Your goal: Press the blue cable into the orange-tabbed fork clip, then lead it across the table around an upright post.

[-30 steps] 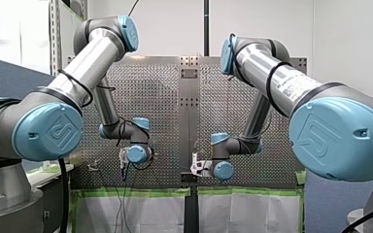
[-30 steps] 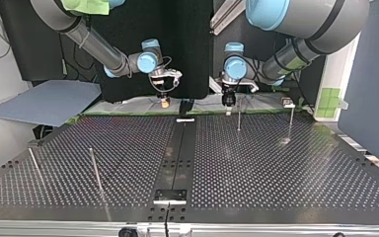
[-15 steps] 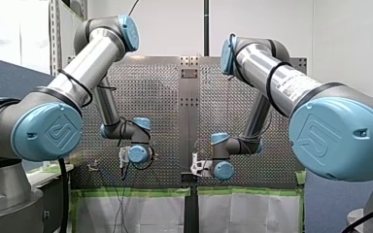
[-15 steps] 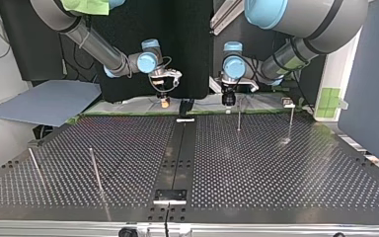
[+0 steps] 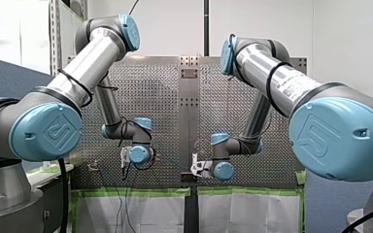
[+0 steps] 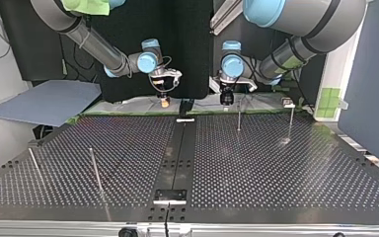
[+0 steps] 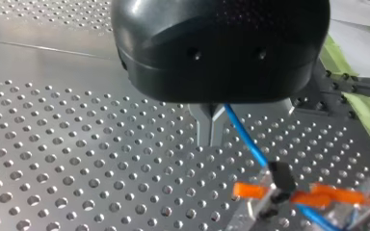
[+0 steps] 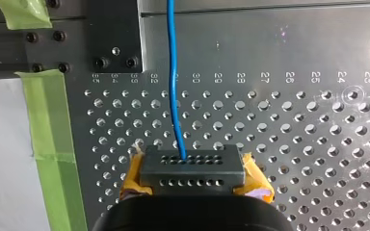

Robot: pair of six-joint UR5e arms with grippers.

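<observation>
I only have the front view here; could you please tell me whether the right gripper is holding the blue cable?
Observer: Yes. In the right wrist view the thin blue cable comes out from between the right gripper's yellow pads and runs straight ahead.
Operator: Thank you. And the left gripper?
Observer: The left wrist view shows the black left gripper with its metal fingers closed, seemingly on the cable, which leaves beside them.
Operator: Where does it go from there?
Observer: It slopes down to the clear fork clip with orange tabs, meeting a small black piece there; I cannot tell whether it is fully seated.
</observation>
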